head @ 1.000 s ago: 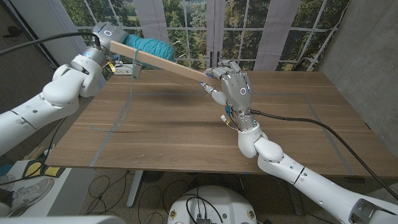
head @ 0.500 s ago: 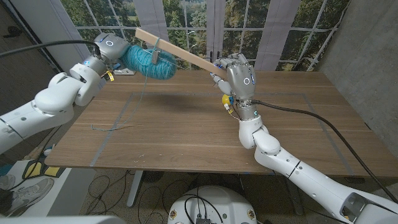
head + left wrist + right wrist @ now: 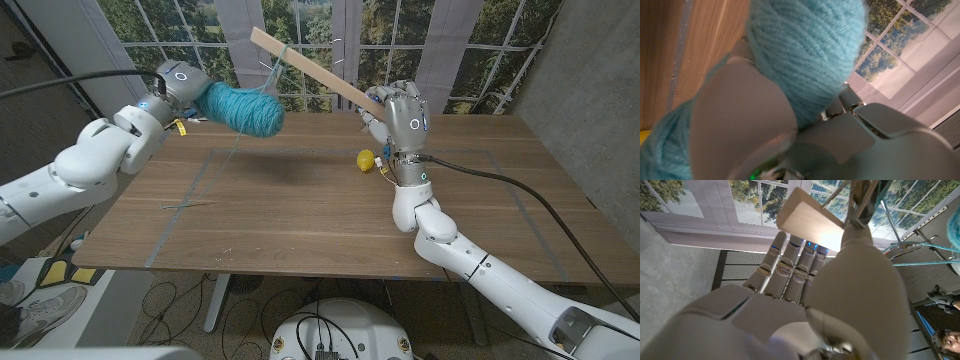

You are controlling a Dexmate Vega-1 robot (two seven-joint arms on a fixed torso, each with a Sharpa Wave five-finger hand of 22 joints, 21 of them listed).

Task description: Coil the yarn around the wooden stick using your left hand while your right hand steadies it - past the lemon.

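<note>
My left hand (image 3: 185, 92) holds a teal ball of yarn (image 3: 243, 108) above the table's far left; up close the yarn ball (image 3: 805, 55) bulges past the left hand (image 3: 770, 135). A strand of yarn (image 3: 277, 60) runs up to the wooden stick (image 3: 305, 68), which slants up and to the left. My right hand (image 3: 400, 115) grips the stick's lower end; the right hand (image 3: 805, 295) shows with the stick (image 3: 812, 225) rising from its fingers. A loose strand (image 3: 190, 204) trails onto the table. The lemon (image 3: 367, 159) lies on the table just left of my right wrist.
The wooden table (image 3: 300, 220) carries grey tape lines (image 3: 175, 215) marking a rectangle. A white power strip (image 3: 195, 116) lies at the far left edge behind the yarn. Windows stand behind the table, and a grey wall rises at the right.
My right hand has shifted right, tilting the stick steeper and uncovering the lemon. The yarn ball has come down from the stick's level and sits lower, in my left hand.
</note>
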